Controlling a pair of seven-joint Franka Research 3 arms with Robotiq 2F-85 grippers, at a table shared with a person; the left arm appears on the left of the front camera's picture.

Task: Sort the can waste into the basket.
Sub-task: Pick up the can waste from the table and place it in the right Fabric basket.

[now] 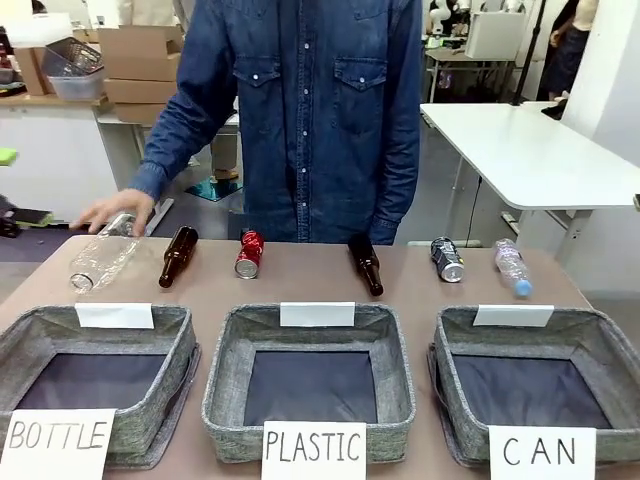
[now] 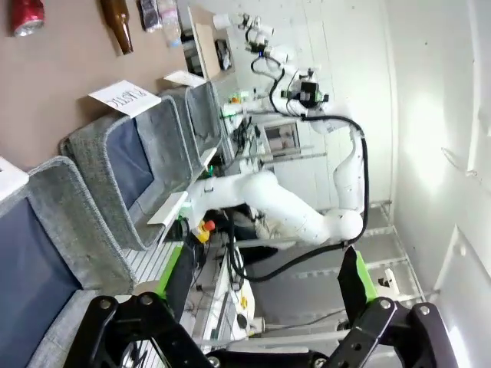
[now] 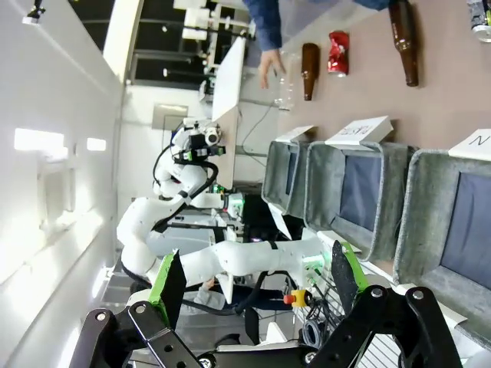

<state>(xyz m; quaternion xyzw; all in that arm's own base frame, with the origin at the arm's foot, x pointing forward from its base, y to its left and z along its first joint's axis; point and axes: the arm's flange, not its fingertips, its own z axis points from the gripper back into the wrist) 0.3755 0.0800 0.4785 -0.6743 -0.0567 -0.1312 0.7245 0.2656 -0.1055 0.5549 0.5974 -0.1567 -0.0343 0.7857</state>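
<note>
Both robot hands are found fully open and empty: the left hand (image 2: 268,272) and the right hand (image 3: 257,274) are held back on the near side of the baskets, well apart from the cans. No pick is judged to have been begun; the opening step, choosing and reaching for a can, is in hand.

At the far side of the desk (image 1: 310,288) the red can (image 1: 248,254), crushed at its middle, is laid left of centre between two brown bottles (image 1: 178,256). The dark can (image 1: 447,259) is laid to the right, just beyond the CAN basket (image 1: 590,335). It is judged the easier first pick for the right hand; a reach over the basket and a grip across the can's body are called for.

All three baskets, CAN, PLASTIC (image 1: 218,380) and BOTTLE (image 1: 30,335), are seen empty. A clear bottle (image 1: 100,262) at far left is touched by the person's hand (image 1: 115,210).
</note>
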